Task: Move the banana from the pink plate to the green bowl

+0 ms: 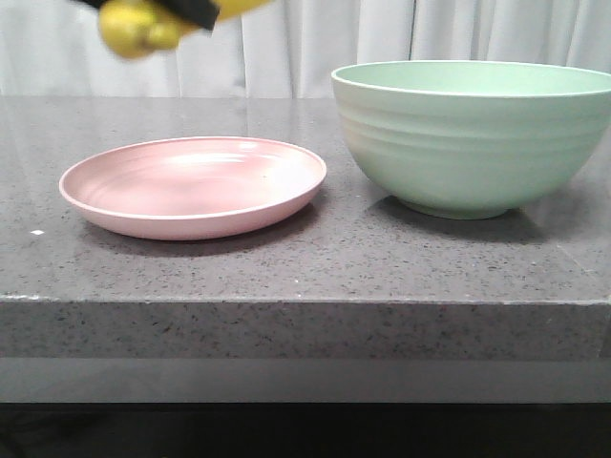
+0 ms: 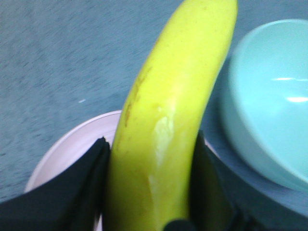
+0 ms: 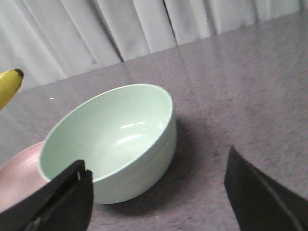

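No legible text, label, brand, number or sign appears in any view. The banana (image 2: 163,134) carries only brown scuff marks on its peel, with no sticker visible. The pink plate (image 1: 191,186) shows faint concentric rings and no printing. The green bowl (image 1: 473,134) shows horizontal ridges and no marking on its outer wall or visible interior. The grey speckled table (image 1: 305,267) bears no lettering. The black fingers (image 2: 82,192) of the left gripper (image 2: 149,187) show no markings.
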Motion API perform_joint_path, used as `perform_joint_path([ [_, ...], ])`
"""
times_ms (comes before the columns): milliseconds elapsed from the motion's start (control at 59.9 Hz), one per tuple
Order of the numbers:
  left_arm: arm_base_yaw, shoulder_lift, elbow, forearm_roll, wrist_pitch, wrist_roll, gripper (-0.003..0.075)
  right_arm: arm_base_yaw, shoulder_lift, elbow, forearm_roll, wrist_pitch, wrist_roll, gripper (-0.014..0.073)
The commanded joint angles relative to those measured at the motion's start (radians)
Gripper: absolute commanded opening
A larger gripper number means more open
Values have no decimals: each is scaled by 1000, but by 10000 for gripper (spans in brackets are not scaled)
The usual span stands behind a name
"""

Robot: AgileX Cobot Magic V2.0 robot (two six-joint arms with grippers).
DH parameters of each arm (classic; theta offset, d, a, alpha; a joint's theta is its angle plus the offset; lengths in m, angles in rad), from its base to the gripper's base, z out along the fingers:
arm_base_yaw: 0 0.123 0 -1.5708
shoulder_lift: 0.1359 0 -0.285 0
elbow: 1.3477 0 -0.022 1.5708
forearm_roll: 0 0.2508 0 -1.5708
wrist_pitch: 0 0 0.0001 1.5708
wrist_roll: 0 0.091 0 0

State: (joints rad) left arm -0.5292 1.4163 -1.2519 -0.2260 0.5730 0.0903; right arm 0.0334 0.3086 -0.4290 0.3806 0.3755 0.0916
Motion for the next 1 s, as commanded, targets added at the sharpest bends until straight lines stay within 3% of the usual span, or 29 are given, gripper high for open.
perform_joint_path([
  [0, -68, -75, -37, -17, -38, -7, 112, 11, 73, -54, 215, -58, -10, 580],
  [184, -198, -89, -37, -17, -2, -7, 112, 108, 217, -101, 603, -46, -226, 580],
  [334, -267, -87, -35, -17, 3, -7, 112, 202, 324, -141, 971, -47, -507, 580],
  [484, -290, -87, -35, -18, 3, -7, 112, 244, 444, -175, 1267, -20, -772, 580],
  [617, -290, -87, -35, -18, 5, -7, 112, 247, 556, -211, 1499, 88, -966, 580],
  [984, -290, -87, -35, -18, 5, -7, 112, 247, 841, -341, 1537, 288, -1008, 580],
])
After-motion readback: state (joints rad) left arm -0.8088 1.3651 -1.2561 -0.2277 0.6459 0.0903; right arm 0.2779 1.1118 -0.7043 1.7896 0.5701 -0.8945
